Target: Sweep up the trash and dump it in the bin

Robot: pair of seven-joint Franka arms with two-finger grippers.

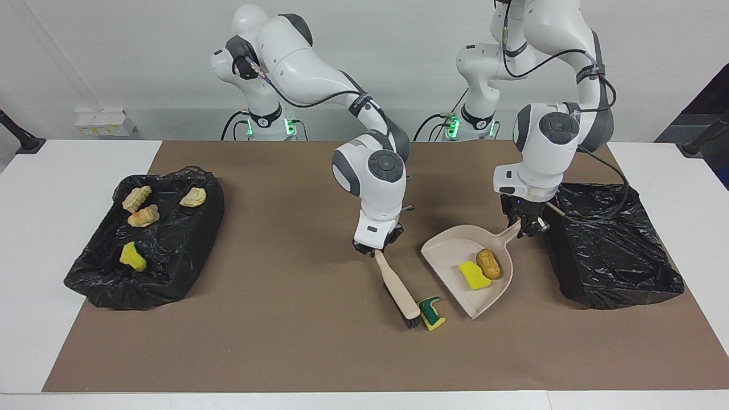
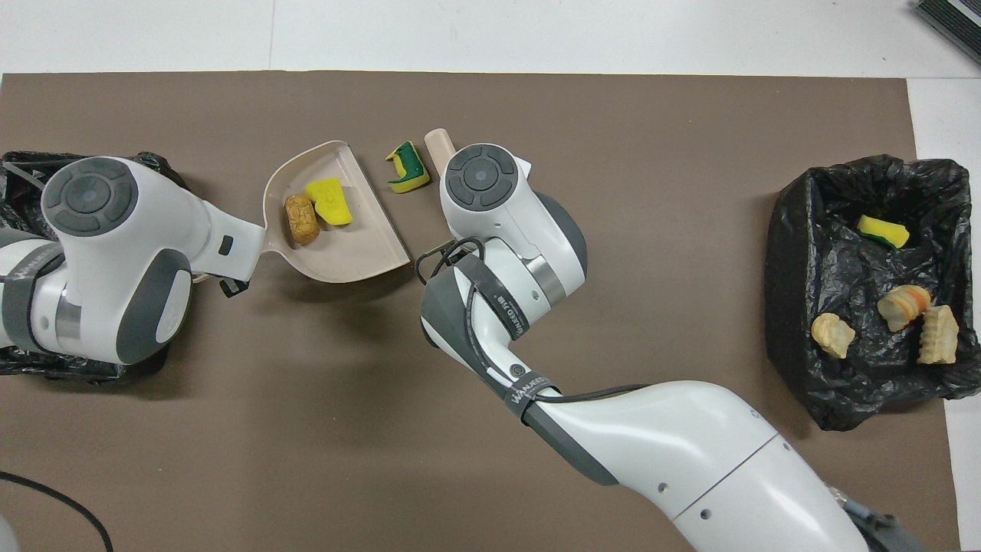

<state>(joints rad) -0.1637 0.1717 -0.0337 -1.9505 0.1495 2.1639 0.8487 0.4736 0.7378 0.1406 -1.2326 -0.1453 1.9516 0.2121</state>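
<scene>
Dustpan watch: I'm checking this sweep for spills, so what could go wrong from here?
1. The dustpan, held by its handle in the left claw, already carries a yellow sponge piece and a brown chunk; tilting it could spill them.
2. The brush in the right claw is beside the green-backed sponge piece; a skewed stroke could push it past the pan's mouth.
</scene>
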